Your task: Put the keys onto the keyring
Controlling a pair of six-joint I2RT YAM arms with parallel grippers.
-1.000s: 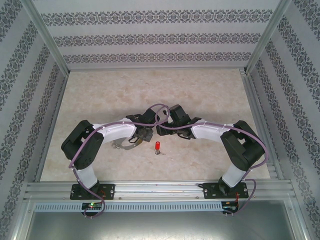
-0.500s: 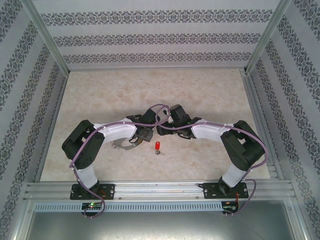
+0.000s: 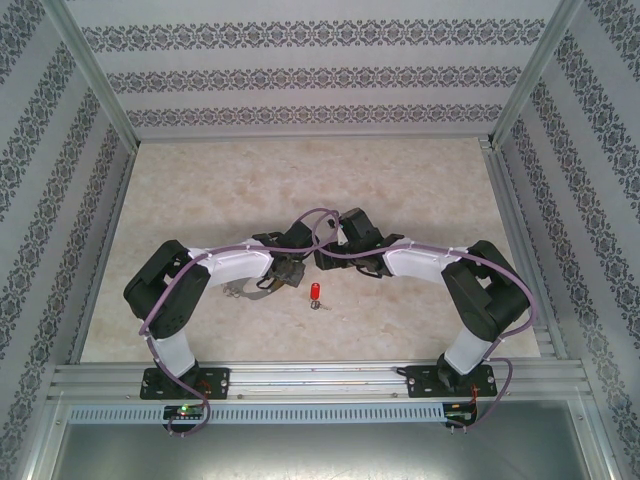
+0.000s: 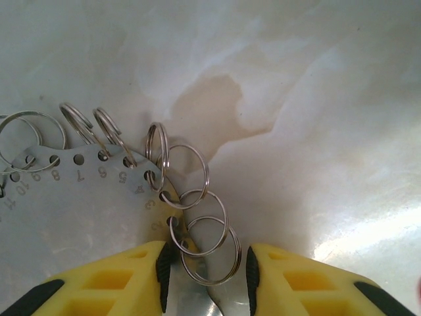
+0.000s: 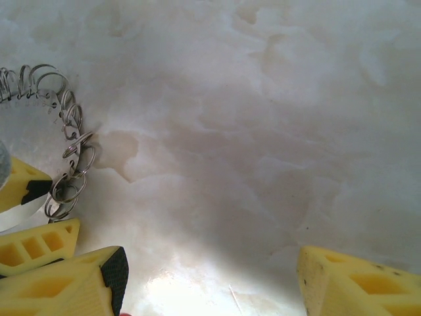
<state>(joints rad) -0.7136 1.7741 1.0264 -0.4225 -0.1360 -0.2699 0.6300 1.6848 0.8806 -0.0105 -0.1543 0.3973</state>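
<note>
One grey keyring (image 4: 79, 210) — silvery-ringed edge

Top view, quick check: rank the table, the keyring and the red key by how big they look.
1. table
2. keyring, though the left arm covers part of it, so it is judged on its visible part
3. red key, clearly smallest

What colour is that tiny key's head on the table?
Bright red; the key shows best in the top view.
</note>
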